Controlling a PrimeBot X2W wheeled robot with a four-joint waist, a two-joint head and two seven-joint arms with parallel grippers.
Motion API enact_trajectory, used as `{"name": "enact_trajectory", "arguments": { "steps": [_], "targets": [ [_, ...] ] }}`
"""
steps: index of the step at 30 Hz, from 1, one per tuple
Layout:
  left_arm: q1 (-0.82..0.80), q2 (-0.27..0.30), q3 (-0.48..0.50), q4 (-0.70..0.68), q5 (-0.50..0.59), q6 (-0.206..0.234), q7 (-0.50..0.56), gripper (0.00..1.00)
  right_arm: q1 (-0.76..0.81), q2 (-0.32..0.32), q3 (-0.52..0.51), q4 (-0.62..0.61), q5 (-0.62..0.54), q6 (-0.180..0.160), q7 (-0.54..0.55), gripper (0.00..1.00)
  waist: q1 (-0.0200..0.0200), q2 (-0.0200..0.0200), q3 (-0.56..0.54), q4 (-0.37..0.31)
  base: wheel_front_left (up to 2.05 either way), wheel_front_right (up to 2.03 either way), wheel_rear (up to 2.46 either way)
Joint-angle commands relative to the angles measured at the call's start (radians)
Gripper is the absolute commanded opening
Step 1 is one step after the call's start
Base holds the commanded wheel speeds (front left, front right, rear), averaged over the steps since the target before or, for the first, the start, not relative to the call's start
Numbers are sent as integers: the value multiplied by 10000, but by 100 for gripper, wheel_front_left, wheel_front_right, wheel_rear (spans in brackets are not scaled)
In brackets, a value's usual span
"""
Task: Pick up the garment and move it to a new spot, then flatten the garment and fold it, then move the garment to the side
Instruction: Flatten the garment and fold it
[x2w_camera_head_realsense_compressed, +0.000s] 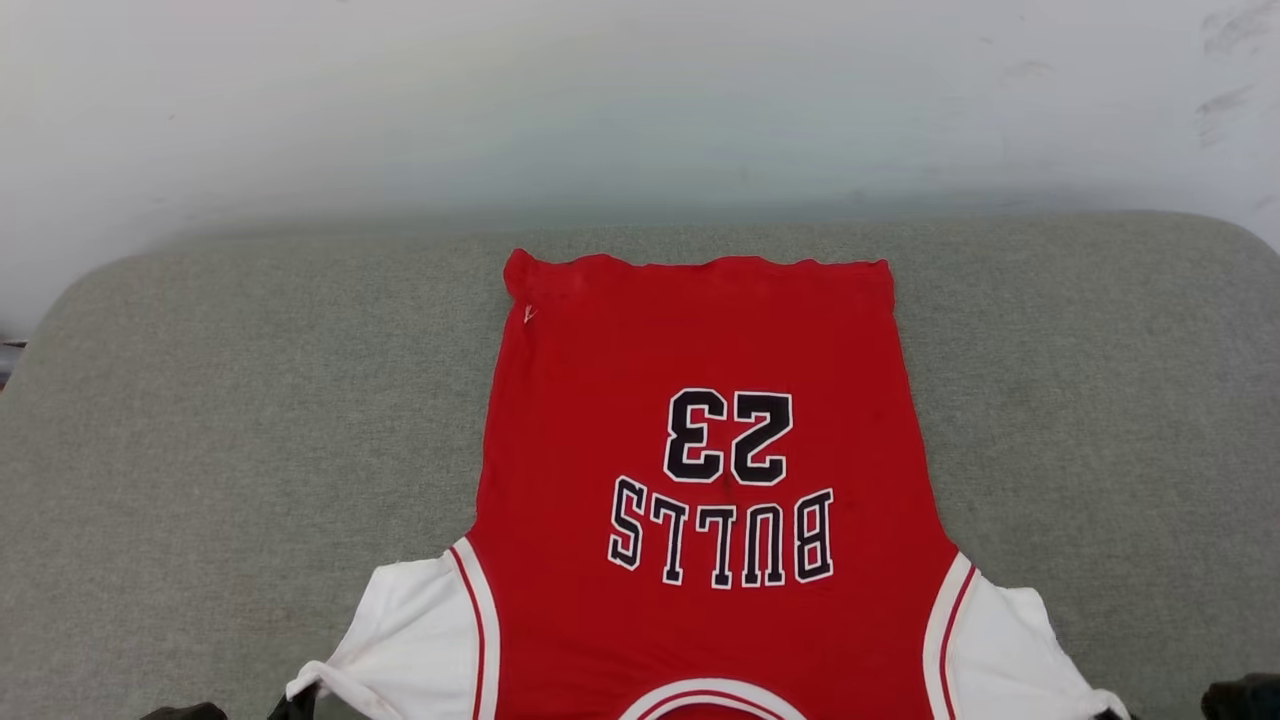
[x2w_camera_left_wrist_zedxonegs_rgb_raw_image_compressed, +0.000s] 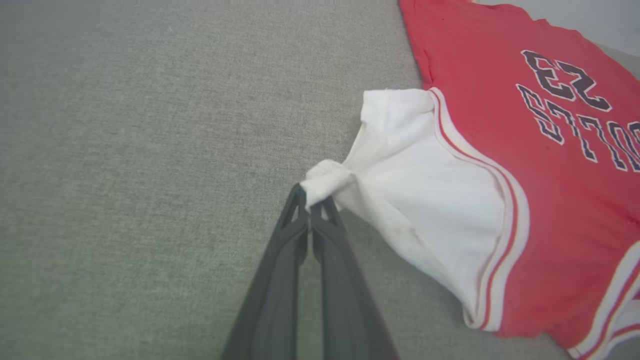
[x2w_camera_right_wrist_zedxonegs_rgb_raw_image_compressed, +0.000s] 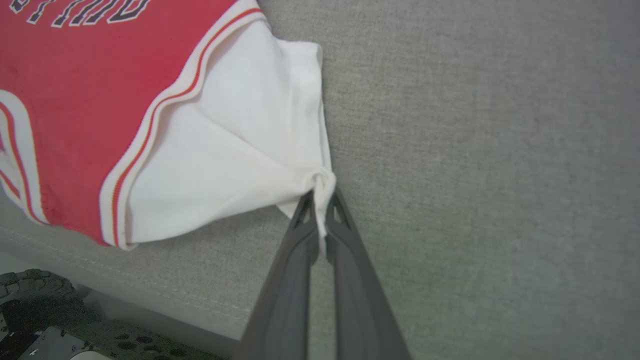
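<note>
The garment (x2w_camera_head_realsense_compressed: 700, 400) is a red shirt with white sleeves and "BULLS 23" printed upside down to me; it lies spread on a grey cushion, hem far, collar near. My left gripper (x2w_camera_left_wrist_zedxonegs_rgb_raw_image_compressed: 311, 200) is shut on the bunched tip of one white sleeve (x2w_camera_left_wrist_zedxonegs_rgb_raw_image_compressed: 415, 180). My right gripper (x2w_camera_right_wrist_zedxonegs_rgb_raw_image_compressed: 320, 197) is shut on the pinched edge of the other white sleeve (x2w_camera_right_wrist_zedxonegs_rgb_raw_image_compressed: 240, 150). In the head view the sleeves (x2w_camera_head_realsense_compressed: 420, 630) stretch toward the bottom corners, where dark gripper parts (x2w_camera_head_realsense_compressed: 1240, 695) show at the frame edge.
The grey fabric cushion (x2w_camera_head_realsense_compressed: 200, 420) spreads wide to both sides of the shirt. A pale wall (x2w_camera_head_realsense_compressed: 640, 100) rises behind it. The cushion's near edge and dark robot base (x2w_camera_right_wrist_zedxonegs_rgb_raw_image_compressed: 40, 320) show in the right wrist view.
</note>
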Motion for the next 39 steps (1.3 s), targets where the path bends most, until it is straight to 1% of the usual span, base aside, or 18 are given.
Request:
{"name": "enact_trajectory", "arguments": {
  "steps": [1, 4, 7, 10, 15, 19, 22, 25, 27, 29, 33, 35, 39],
  "targets": [
    [-63, -60, 63, -109, 122, 56, -71, 0, -20, 56, -287, -156, -116, -19, 89, 100, 2, -1, 39, 42, 0, 0, 0],
    [-269, -172, -18, -256, 314, 35, -71, 0, -319, 181, -770, -538, -132, -16, 218, 100, 2, -1, 87, 116, 0, 0, 0],
    [-480, -340, -38, -473, 493, 91, -72, 0, -661, -33, -1308, -1169, -205, -16, 419, 100, 2, -1, 190, 165, 0, 0, 0],
    [-597, -411, 32, -746, 685, 181, -60, 0, -1421, -172, -2052, -1965, -262, -15, 561, 100, 2, -1, 385, 198, 0, 0, 0],
    [-895, -448, 153, -1336, 1064, 354, -51, 0, -3327, -445, -2768, -2866, -586, -15, 1150, 100, 2, -1, 1020, 410, 0, 0, 0],
    [-1272, -532, 157, -1852, 1362, 450, -49, 0, -5105, -578, -2729, -3056, -821, -15, 2057, 100, 2, -1, 1744, 764, 0, 0, 0],
    [-1610, -678, 90, -2155, 1588, 445, -49, 0, -6552, -616, -2472, -2704, -688, -15, 2933, 100, 2, -1, 2290, 1093, 0, 0, 0],
    [-1966, -798, 36, -2338, 1784, 385, -49, 0, -7865, -768, -1998, -2049, -541, -16, 4092, 100, 2, -1, 2800, 1430, 0, 0, 0],
    [-2159, -933, 51, -2395, 1894, 382, -49, 0, -8674, -788, -1670, -1494, -382, -15, 5003, 100, 2, -1, 3085, 1610, 0, 0, 0],
    [-2327, -1054, 27, -2455, 2043, 318, -49, 0, -9355, -890, -1238, -906, -291, -15, 6039, 100, 2, -1, 3359, 1793, 0, 0, 0],
    [-2667, -1305, -38, -2500, 2292, 179, -50, 0, -10588, -869, -682, 79, 97, -15, 8027, 100, 2, -1, 3894, 2120, 0, 0, 0],
    [-2825, -1425, -54, -2509, 2400, 97, -50, 0, -11116, -965, -476, 504, 86, -15, 8714, 100, 2, -1, 4172, 2287, 0, 0, 0],
    [-3088, -1689, -4, -2520, 2598, -32, -50, 0, -12022, -1017, -177, 1248, -152, -15, 9631, 100, 2, -1, 4702, 2571, 0, 0, 0]
  ]
}}
